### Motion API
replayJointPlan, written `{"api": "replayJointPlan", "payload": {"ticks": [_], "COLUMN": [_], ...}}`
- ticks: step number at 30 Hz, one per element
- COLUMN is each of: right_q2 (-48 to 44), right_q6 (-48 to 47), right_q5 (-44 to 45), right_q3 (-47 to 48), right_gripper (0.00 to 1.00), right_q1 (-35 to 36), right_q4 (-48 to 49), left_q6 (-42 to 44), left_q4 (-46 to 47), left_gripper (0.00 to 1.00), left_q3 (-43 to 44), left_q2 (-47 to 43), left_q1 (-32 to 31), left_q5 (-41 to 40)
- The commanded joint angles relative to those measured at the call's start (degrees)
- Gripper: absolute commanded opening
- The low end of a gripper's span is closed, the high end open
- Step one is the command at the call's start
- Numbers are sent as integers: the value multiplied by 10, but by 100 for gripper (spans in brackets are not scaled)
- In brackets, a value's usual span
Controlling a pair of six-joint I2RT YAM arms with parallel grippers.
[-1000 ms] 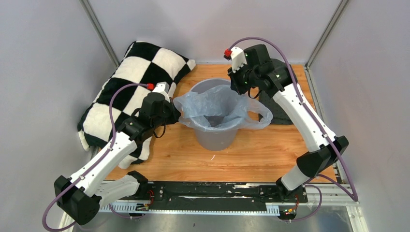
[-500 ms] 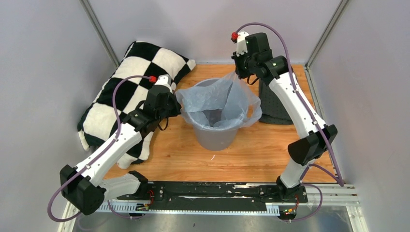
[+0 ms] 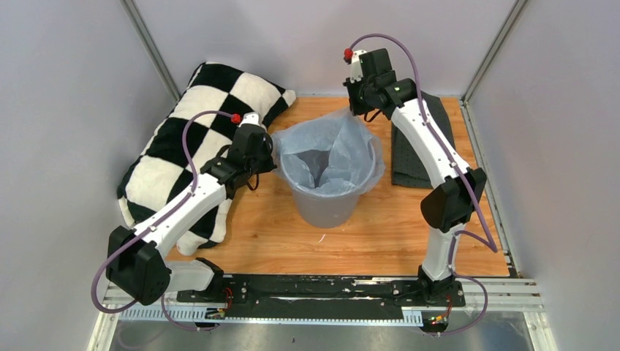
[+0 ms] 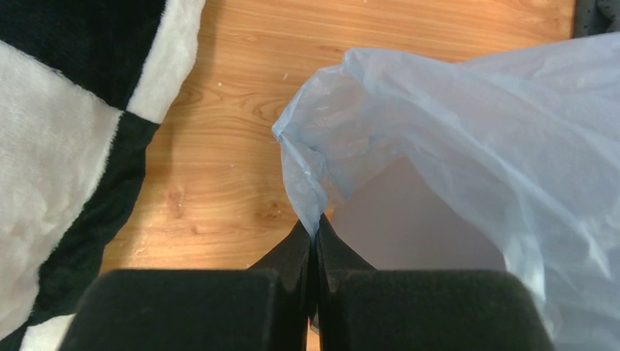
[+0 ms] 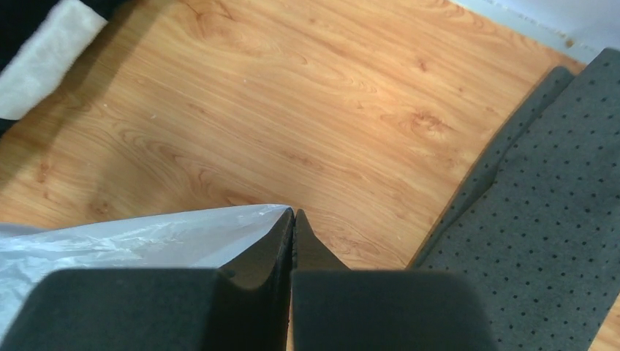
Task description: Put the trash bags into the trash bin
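We see the trash bin (image 3: 325,208) in the middle of the worktop (image 3: 256,241), the trash bag (image 3: 333,157) lining it. At its left rim the left gripper (image 3: 272,152) has its jaws pinched on the bag's edge. At the far rim the right gripper (image 3: 357,110) has its jaws clamped on another edge.

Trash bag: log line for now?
trash bag: partly in trash bin | left end effector: shut on bag | right end effector: shut on bag
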Motion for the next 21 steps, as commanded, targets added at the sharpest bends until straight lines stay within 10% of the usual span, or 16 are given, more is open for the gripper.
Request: {"api": "replayJointPlan", "payload": {"ticks": [1, 14, 21], "right_q2": [12, -22, -63], "right_q6": [21, 63, 64], "right_q5": [6, -4, 16], "right_q3": [-13, -36, -7], "right_gripper": [0, 3, 62], "right_q1": [-20, -37, -38], "right_q4": [0, -15, -64], "left_q6": [-14, -43, -39], "left_q4": [31, 68, 59], "left_gripper": [0, 0, 0], "left_q3": [-26, -115, -117], "left_q2": [4, -31, -44], "left_q1": [5, 4, 4], "left_q5": [19, 101, 103]}}
